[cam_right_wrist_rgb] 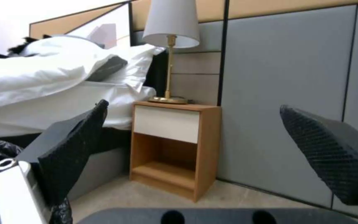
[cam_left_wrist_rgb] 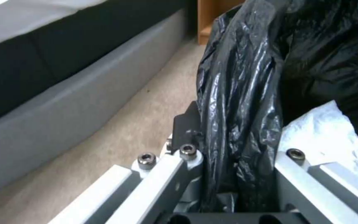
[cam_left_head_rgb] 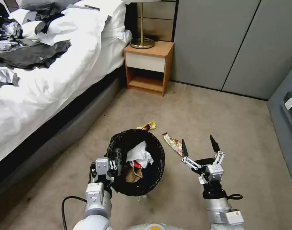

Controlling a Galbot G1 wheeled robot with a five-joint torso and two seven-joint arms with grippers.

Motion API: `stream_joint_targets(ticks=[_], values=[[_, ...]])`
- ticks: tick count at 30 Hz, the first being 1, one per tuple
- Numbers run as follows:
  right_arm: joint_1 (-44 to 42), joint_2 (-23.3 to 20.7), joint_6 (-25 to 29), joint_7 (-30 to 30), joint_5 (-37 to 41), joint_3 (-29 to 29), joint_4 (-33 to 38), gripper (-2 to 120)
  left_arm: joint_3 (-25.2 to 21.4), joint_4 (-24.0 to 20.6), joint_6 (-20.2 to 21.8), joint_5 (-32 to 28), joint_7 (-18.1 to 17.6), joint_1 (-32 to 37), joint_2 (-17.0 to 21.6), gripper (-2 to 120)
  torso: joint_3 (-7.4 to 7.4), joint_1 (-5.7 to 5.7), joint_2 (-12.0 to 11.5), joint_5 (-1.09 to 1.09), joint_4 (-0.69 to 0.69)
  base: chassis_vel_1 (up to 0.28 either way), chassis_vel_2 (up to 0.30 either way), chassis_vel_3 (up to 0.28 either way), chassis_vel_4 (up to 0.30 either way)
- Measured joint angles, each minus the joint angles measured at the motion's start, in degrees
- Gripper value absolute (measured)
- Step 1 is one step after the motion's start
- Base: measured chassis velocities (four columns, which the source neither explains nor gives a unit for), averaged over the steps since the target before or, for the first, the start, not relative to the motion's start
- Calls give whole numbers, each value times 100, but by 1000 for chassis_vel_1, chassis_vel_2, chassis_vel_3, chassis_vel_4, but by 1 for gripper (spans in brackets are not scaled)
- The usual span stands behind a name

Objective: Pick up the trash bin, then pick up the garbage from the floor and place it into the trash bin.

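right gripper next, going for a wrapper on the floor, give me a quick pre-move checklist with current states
1. Left gripper clamped on the trash bin rim: ok; the left wrist view shows the black liner pinched between its fingers.
2. Right gripper open and empty: ok.
3. Wrapper within view: ok; the striped wrapper lies on the carpet just left of the right gripper, and the yellow wrapper lies beyond the bin.
4. Bin has room: ok; tissue and a paper bag sit below the rim.
5. Bin lifted off the floor: cannot tell.
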Motion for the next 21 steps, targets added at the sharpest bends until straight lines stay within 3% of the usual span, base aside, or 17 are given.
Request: stream_joint_targets(ticks=[12,21], values=[[106,-35,41,-18,37,16,25,100,-2,-11,-3,-3,-23,-18,12,1,1,1,0,-1,0,-224,215,220,-212],[253,-65,95,-66,33,26,-10,100,13,-28,-2,-2,-24,-5,7,1,0,1,0,-1,-2,-1,-2,-12,2]])
